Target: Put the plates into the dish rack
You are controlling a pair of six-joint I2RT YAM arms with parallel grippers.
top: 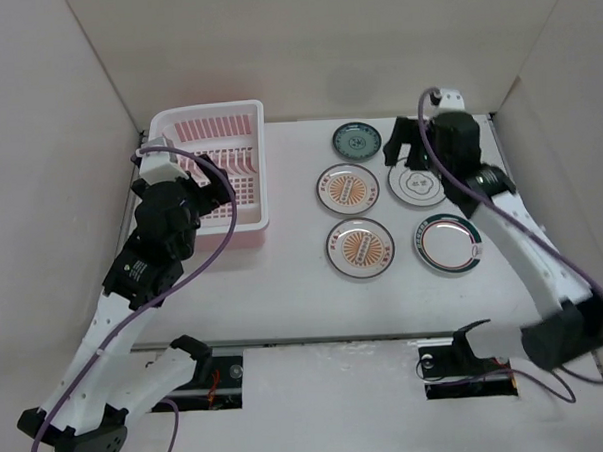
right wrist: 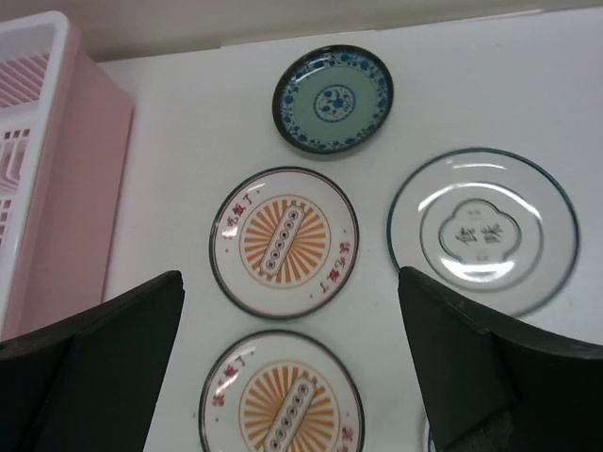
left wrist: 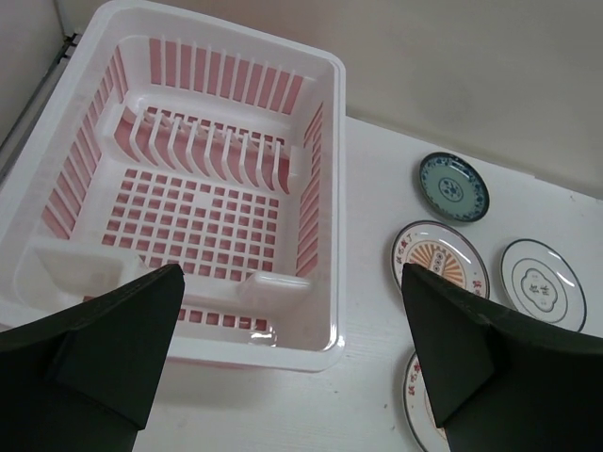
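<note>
The pale pink dish rack (top: 262, 168) stands empty at the far left. Five plates lie flat to its right: a dark teal plate (top: 357, 139), two orange sunburst plates (top: 347, 187) (top: 360, 247), a white plate with a grey rim line (top: 416, 189) and a white dark-rimmed plate (top: 447, 242). My left gripper (top: 208, 195) hangs open and empty over the rack. My right gripper (top: 405, 149) is open and empty above the far plates, partly covering the grey-lined one. The right wrist view shows the teal plate (right wrist: 332, 99), both sunburst plates (right wrist: 284, 242) (right wrist: 281, 395) and the grey-lined plate (right wrist: 482, 231).
Beige walls close in the table at the back and both sides. The rack's upright tines (left wrist: 198, 141) run across its far half. Bare white table (top: 284, 287) lies between the rack and the plates and along the near edge.
</note>
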